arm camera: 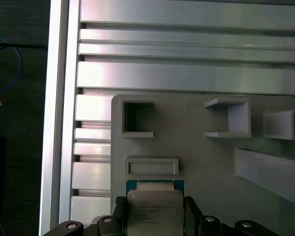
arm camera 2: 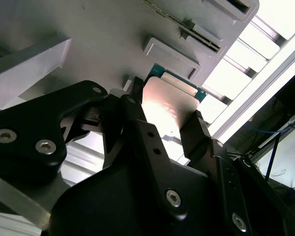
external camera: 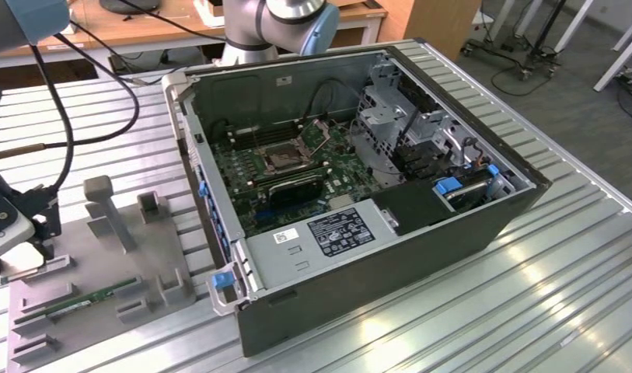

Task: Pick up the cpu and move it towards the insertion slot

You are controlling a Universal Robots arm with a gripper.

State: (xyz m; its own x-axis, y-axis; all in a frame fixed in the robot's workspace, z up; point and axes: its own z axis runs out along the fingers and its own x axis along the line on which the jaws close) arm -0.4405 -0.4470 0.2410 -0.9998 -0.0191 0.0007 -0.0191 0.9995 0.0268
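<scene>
The cpu (arm camera: 155, 212), a flat square chip with a silvery top and green rim, is held above the grey fixture plate (arm camera: 196, 162) near a small rectangular block (arm camera: 151, 166). My gripper (arm camera: 155, 209) straddles it, a black finger pressed against each of two opposite edges, so it is shut on the cpu (arm camera 2: 169, 105). In the exterior view the gripper (external camera: 26, 260) is low over the plate at the far left. The insertion slot (external camera: 284, 159), a square socket with a silver frame, sits on the motherboard inside the open computer case, well to the exterior view's right of the gripper.
The fixture plate (external camera: 108, 311) carries upright grey posts (external camera: 103, 206) and a green memory stick (external camera: 88, 299). The open case (external camera: 399, 241) has tall walls, a power supply (external camera: 326, 233) and drive cages. Black cables (external camera: 88, 101) hang by the arm. The ribbed metal table (external camera: 564, 295) surrounds everything.
</scene>
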